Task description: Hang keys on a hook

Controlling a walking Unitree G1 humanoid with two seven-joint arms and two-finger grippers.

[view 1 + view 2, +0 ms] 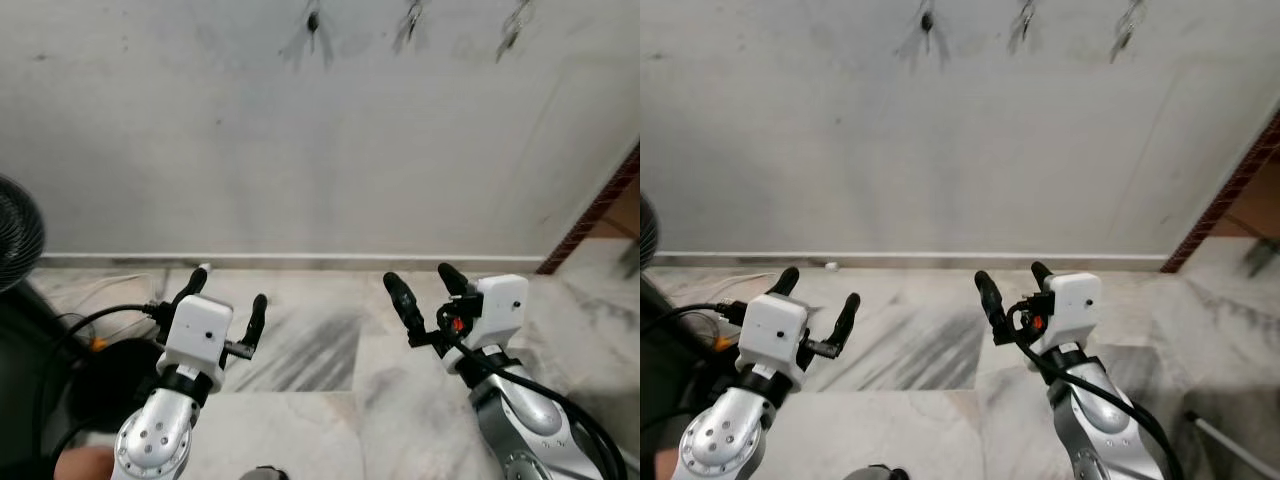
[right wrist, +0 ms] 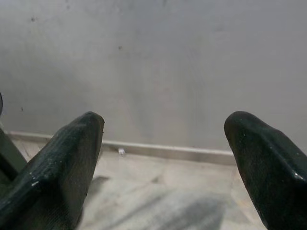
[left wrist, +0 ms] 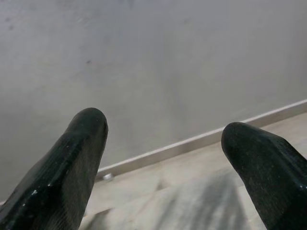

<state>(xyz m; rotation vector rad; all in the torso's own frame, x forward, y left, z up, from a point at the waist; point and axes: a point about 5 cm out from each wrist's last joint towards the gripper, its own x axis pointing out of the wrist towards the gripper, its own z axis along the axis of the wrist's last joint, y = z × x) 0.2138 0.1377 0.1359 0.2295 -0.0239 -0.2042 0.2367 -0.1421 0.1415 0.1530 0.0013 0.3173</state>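
Observation:
High on the grey wall are three small hooks: a dark hook [image 1: 313, 20], a second hook [image 1: 410, 20] and a third hook [image 1: 515, 25], each blurred and throwing a shadow. What hangs on them is too small to tell. My left gripper [image 1: 230, 290] is raised low at the left, open, with nothing between its fingers [image 3: 72, 158]. At the right my right gripper [image 1: 420, 278] is also open and empty, its fingers [image 2: 259, 158] pointing at the wall. Both grippers are far below the hooks.
A black fan [image 1: 15, 235] stands at the left edge, with black and white cables [image 1: 110, 315] on the marble floor beneath it. A pale baseboard [image 1: 300, 260] runs along the wall. A brick-red door frame [image 1: 600, 205] rises at the right.

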